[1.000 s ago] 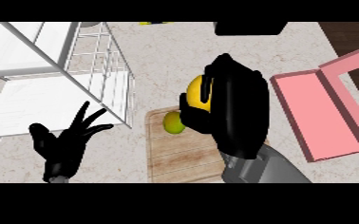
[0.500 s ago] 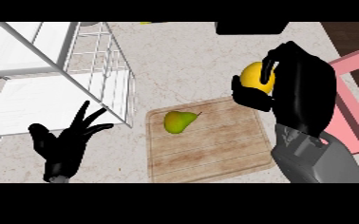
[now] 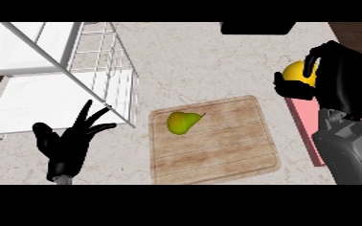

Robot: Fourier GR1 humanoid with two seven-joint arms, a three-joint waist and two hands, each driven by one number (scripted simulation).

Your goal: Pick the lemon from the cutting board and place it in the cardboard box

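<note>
One lemon: the lemon (image 3: 297, 73) is off the board, held in the air at 3 o'clock in the head view, only its yellow left side showing.
Right hand: I read my right hand (image 3: 332, 84) as curled round the lemon, thumb and fingers wrapping it from below and from the right; much of the fruit shows between them.
Lemon to hand: inside the grasp, toward the hand's 9 o'clock side. Long axis I cannot tell; not all of it shows.
Cardboard box: I judge the pink-lined box (image 3: 305, 124) at 4 o'clock, below the lemon and partly behind my forearm, to be the target. The carry is nearly over it; a short move toward 4 o'clock and a lowering remain.
Nearer arm: the right, plainly.
Cutting board: the cutting board (image 3: 219, 146) at 6 o'clock holds only a green pear (image 3: 181, 122).
Left hand: my left hand (image 3: 71, 141) rests open, fingers up, at 8 o'clock, beside the wire rack (image 3: 106, 62).
</note>
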